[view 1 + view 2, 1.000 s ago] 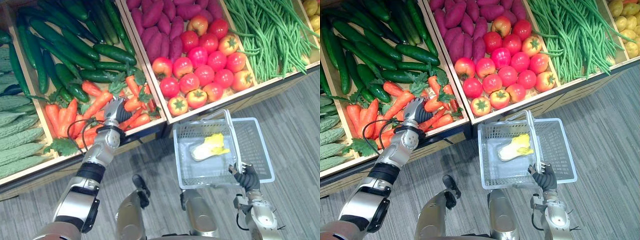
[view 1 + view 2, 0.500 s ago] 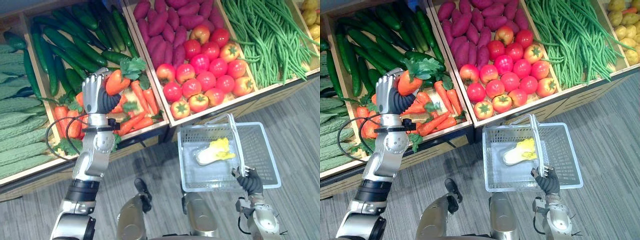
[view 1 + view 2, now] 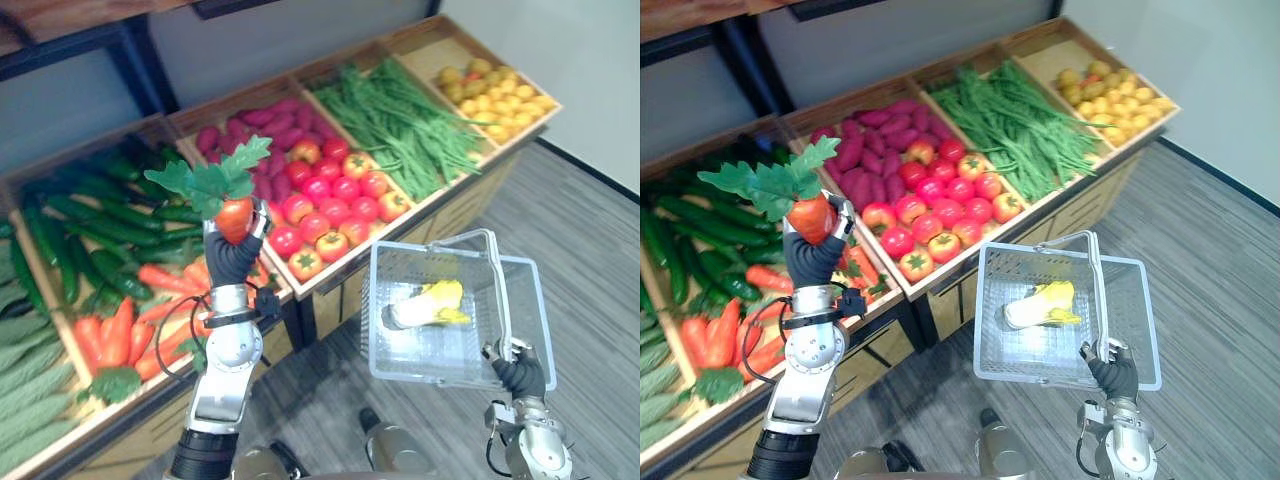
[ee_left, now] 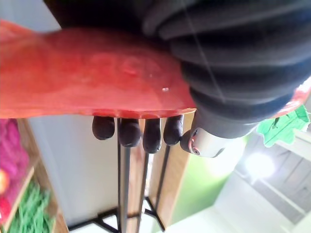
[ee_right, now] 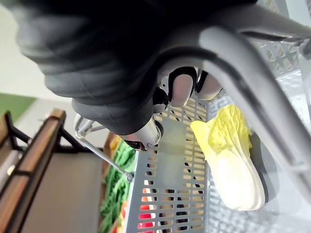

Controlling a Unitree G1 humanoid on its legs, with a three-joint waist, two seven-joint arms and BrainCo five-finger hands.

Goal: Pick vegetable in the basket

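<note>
My left hand (image 3: 232, 262) is raised above the carrot bin, shut on an orange carrot (image 3: 234, 214) with green leaves (image 3: 212, 178) on top. In the left wrist view the carrot (image 4: 92, 85) lies across the palm with the fingertips (image 4: 137, 132) curled past it. To the right, my right hand (image 3: 1110, 375) is shut on the handle (image 5: 252, 92) of a grey plastic basket (image 3: 520, 340) held above the floor. A yellow-white cabbage (image 3: 428, 304) lies inside the basket, also seen as the cabbage (image 5: 231, 160) in the right wrist view.
A wooden stand holds bins of cucumbers (image 3: 100, 215), carrots (image 3: 125, 330), purple sweet potatoes (image 3: 262, 150), tomatoes (image 3: 330, 205), green beans (image 3: 400, 125) and yellow potatoes (image 3: 495, 95). Grey plank floor (image 3: 590, 230) lies to the right of the stand.
The left hand has lifted the carrot higher, clear of the bin. The camera has tilted up, bringing the whole stand and the wall behind it into view. The basket stays held.
</note>
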